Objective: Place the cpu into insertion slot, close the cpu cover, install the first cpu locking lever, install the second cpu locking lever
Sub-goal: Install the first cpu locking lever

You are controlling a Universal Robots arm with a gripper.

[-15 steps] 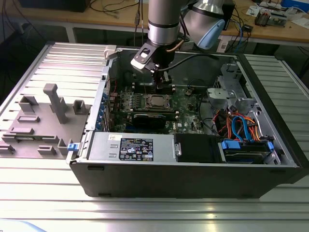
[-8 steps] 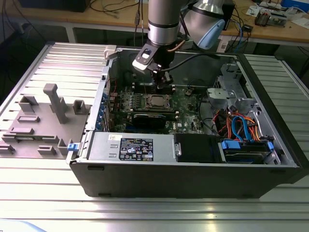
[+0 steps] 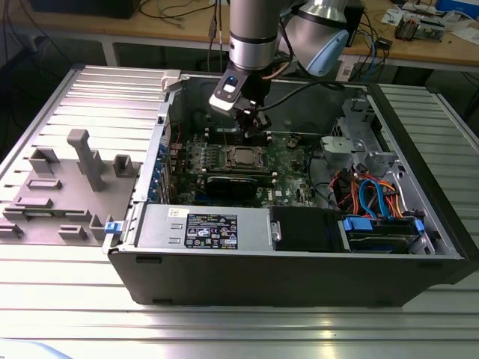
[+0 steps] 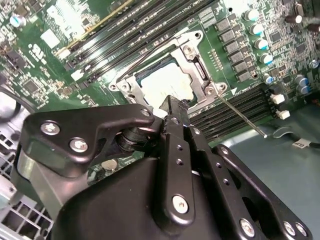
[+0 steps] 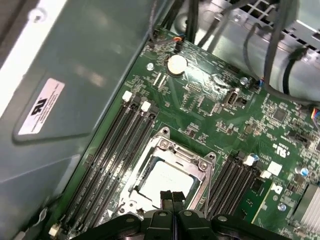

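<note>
One cpu (image 5: 161, 180) sits in the insertion slot (image 3: 245, 156) under the lowered cpu cover (image 5: 172, 147). In the exterior view the tool (image 3: 253, 127) hovers at its 12 o'clock, empty and squeezed together, guessing it's meant as a narrow pusher.

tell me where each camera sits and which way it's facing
Exterior view: off the arm, raised, looking down into the open computer case; the arm and gripper show.
First wrist view: on the arm, looking past the gripper's tips at the cpu framed by the cpu cover.
Second wrist view: on the arm, looking over the gripper's black body at the same cpu.
Shared: both wrist views show the cpu and memory slots.
</note>
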